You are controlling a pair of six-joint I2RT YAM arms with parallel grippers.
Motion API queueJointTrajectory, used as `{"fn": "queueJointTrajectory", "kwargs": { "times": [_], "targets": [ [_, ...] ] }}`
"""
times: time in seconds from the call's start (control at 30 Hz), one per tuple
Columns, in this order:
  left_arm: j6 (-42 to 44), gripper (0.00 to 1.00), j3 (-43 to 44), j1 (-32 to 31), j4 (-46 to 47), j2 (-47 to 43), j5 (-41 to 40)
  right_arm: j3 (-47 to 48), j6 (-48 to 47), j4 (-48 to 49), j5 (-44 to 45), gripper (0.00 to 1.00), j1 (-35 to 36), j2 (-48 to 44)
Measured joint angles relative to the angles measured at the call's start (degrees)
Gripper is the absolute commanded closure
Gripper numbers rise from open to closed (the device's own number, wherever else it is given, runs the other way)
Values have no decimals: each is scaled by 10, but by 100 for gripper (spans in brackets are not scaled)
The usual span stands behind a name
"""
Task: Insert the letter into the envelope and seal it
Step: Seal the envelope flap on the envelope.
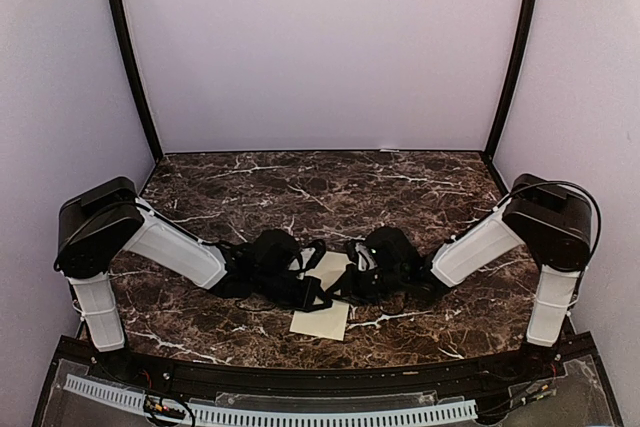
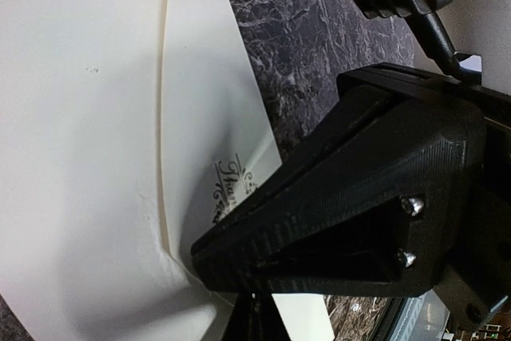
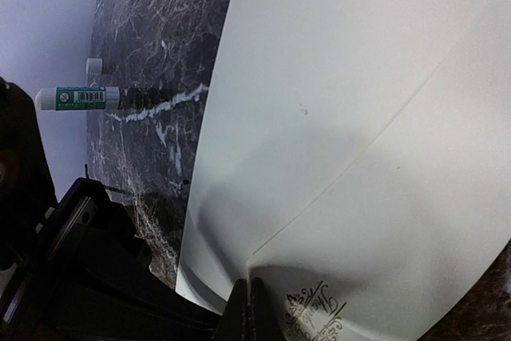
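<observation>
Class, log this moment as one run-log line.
left gripper shut; right gripper shut; both at envelope; glue stick standing on table

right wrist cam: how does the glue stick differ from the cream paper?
The glue stick is a small round tube, white with a green label; the cream paper is a broad flat sheet with printed script. The glue stick stands untouched; the cream paper puckers where the right hand pinches it. Both sit on the marble table.
</observation>
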Motion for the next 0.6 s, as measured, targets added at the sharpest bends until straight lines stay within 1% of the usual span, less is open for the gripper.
{"fn": "queueJointTrajectory", "kwargs": {
  "times": [0.4, 0.6],
  "targets": [
    [0, 100, -5, 0, 1, 0, 0, 5, -9, -7, 1, 100, -47, 0],
    [0, 100, -5, 0, 1, 0, -1, 9, -26, -17, 2, 100, -52, 0]
  ]
}}
